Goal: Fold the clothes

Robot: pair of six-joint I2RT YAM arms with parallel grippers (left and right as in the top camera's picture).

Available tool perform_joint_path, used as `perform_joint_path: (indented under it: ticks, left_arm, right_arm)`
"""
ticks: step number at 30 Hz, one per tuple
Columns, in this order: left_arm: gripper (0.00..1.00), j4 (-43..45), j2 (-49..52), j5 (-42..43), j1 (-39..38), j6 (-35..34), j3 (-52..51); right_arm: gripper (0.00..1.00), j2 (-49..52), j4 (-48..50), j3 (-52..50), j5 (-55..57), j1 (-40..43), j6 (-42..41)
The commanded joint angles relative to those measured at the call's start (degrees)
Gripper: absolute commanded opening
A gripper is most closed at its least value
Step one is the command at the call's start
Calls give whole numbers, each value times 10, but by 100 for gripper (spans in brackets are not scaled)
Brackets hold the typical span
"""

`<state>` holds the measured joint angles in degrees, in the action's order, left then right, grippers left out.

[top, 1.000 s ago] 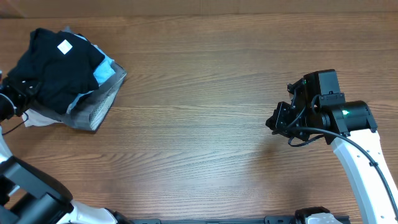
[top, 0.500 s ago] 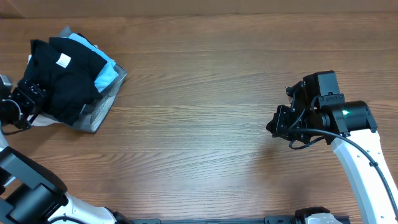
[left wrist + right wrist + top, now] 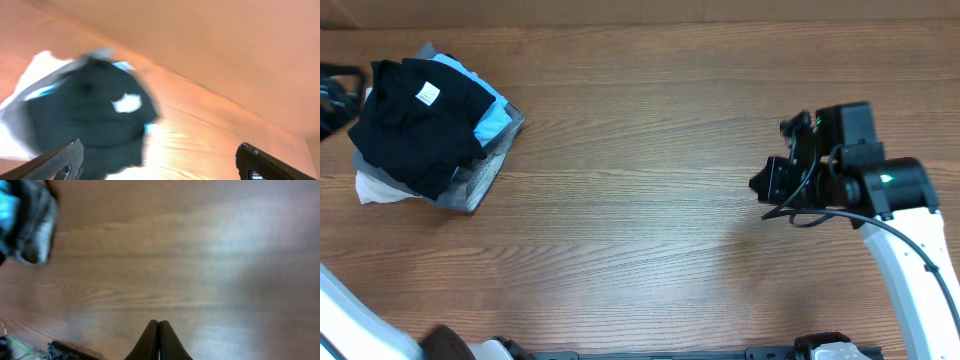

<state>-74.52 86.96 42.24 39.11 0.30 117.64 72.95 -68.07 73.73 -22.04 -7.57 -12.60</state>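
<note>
The clothes, a black T-shirt (image 3: 415,135) with a small white neck tag (image 3: 426,94), lie bunched on top of a pile at the table's far left. In the left wrist view the black T-shirt (image 3: 90,115) is blurred, below and ahead of my left gripper (image 3: 160,162), which stands wide open with nothing in it. Overhead, only a blurred part of my left gripper (image 3: 332,95) shows at the left edge, apart from the pile. My right gripper (image 3: 768,186) hovers over bare wood at the right. It is shut and empty, with its fingertips (image 3: 158,339) pressed together.
Under the black shirt lie a light blue shirt (image 3: 492,118), a grey garment (image 3: 482,172) and a white one (image 3: 375,188). The pile (image 3: 27,225) shows blurred at the top left of the right wrist view. Brown wood table (image 3: 640,200) spans the middle.
My left gripper has opened, let go of the black shirt and drawn back to the left edge. The shirt has settled on the pile. The right arm has shifted slightly upward.
</note>
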Motion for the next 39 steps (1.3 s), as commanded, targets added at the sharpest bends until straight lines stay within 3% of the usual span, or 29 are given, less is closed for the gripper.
perform_joint_path:
  ticks: [1,3,6,7,11,17,32,39]
  left_arm:
    - [100,-46,-53,32,-82,106,21]
    - [100,-76,-91,-44,-150,104,22]
    - [100,-118,-139,-175,-250,93,21]
    - [100,-132,-155,-219,-287,83,21]
    - [100,-169,-193,-313,-376,47,21]
    - [100,-210,-207,-323,-399,43,21]
    - [100,-202,-199,-319,-399,42,21]
    - [100,-202,-199,-319,-399,42,21]
  right_arm:
    - [4,-39,7,81,-2,2,41]
    - [7,-56,7,126,-2,2,41]
    - [23,-83,7,187,-1,2,41]
    - [34,-93,7,203,-2,2,41]
    - [100,-130,7,227,-1,2,41]
    - [100,-159,-18,227,-1,2,41]
    - [100,-156,-40,227,-24,2,0]
    - [100,-199,-38,228,11,2,76]
